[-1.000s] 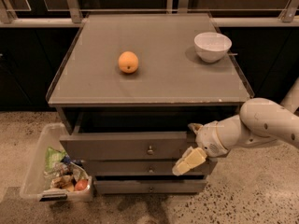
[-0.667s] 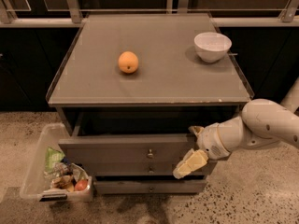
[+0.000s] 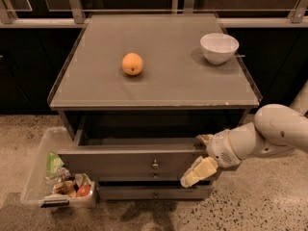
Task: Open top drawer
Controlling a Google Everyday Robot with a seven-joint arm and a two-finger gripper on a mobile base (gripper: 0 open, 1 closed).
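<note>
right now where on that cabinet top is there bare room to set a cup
Bare: the front strip of the cabinet top, and the stretch between orange and bowl. Crowded: the right end of the top drawer, where the gripper sits, and the bin left of the drawers.

The gripper (image 3: pixel 192 160) covers the top drawer's (image 3: pixel 120 161) right end.

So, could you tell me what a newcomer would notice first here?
The bright orange sits alone on the grey cabinet top, with a white bowl near its back right corner. Below, the top drawer stands partly pulled out, and the gripper, reaching in from the right, is at the drawer front's right end. A clear bin of food items sits on the floor at lower left.
</note>
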